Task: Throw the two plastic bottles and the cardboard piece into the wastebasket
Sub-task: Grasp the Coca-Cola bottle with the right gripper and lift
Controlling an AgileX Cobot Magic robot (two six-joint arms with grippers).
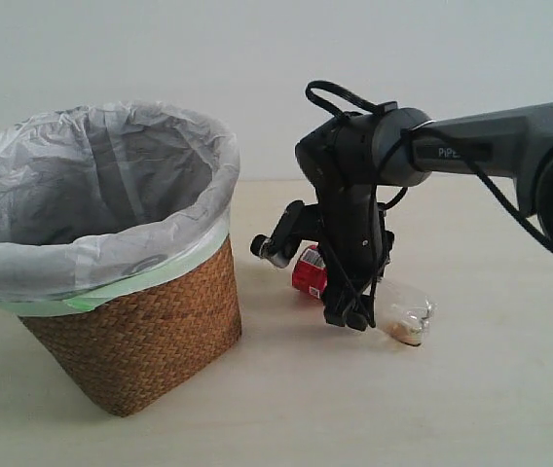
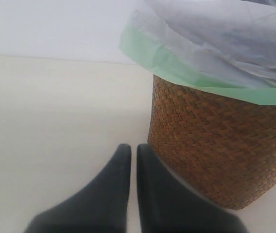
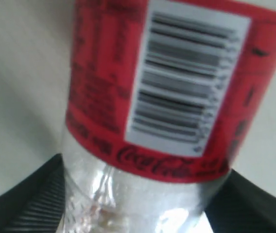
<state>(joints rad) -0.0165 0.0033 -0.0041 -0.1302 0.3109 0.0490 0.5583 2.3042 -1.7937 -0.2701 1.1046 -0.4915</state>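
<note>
The clear plastic bottle with the red label [image 1: 309, 271] lies on its side low over the pale table, right of the wastebasket [image 1: 150, 331]. My right gripper [image 1: 350, 316] comes down over it and is closing on its clear body. In the right wrist view, the bottle [image 3: 157, 97] fills the gap between both ribbed fingers [image 3: 31, 204] of the right gripper [image 3: 138, 204]. My left gripper [image 2: 133, 151] is shut on nothing, just beside the wicker wall of the wastebasket [image 2: 215, 145]. The green-capped bottle and the cardboard piece are out of view.
The basket's white bag liner [image 1: 92, 175] folds out over the rim with a pale green edge [image 2: 186, 73]. The right arm [image 1: 491, 146] reaches in from the right. Bare table [image 1: 403, 409] lies in front of the bottle.
</note>
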